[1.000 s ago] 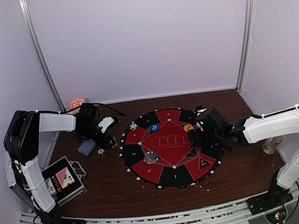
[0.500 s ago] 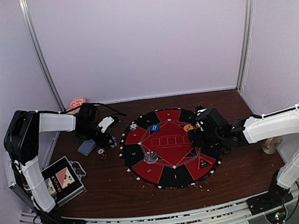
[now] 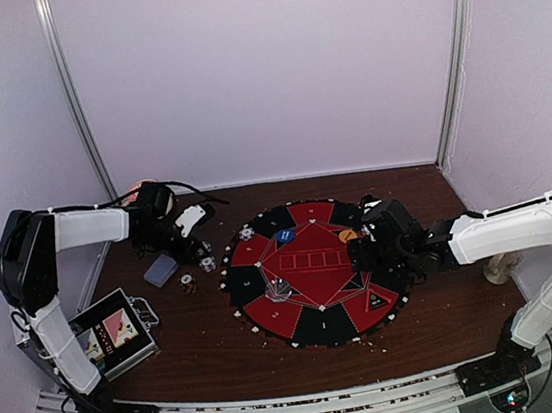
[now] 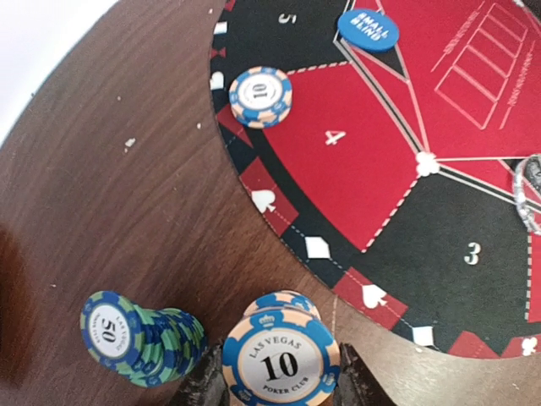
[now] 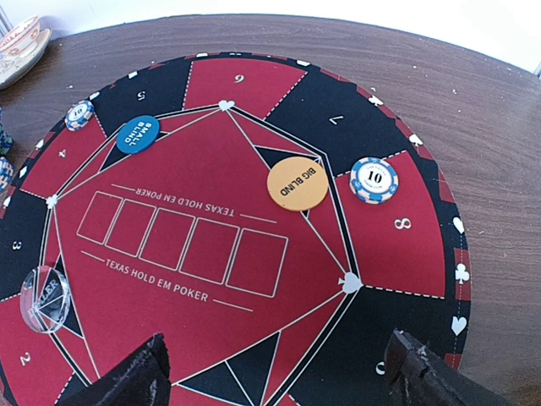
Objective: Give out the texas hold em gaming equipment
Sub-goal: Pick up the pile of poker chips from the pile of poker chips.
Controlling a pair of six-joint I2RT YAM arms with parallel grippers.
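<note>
My left gripper (image 4: 281, 385) is shut on a blue-and-peach "10" poker chip (image 4: 281, 364), held just above a short stack of the same chips (image 4: 287, 301) on the wooden table, left of the round poker mat (image 4: 473, 254). A leaning stack of green-blue "50" chips (image 4: 139, 337) lies beside it. One "10" chip (image 4: 261, 96) rests on mat section 4, and the blue small blind button (image 4: 368, 28) lies farther in. My right gripper (image 5: 275, 376) is open above the mat, empty. The orange big blind button (image 5: 297, 183) and a "10" chip (image 5: 374, 179) on section 8 lie ahead of it.
A grey-blue deck of cards (image 3: 160, 270) lies on the table left of the mat. The open metal case (image 3: 115, 332) sits at the near left and a beige mug (image 3: 502, 266) at the far right. A clear round disc (image 5: 44, 296) rests on the mat near section 2.
My left gripper has shut on the "10" chip, and the arm has risen a little, uncovering the chip stack. The right arm has not moved.
</note>
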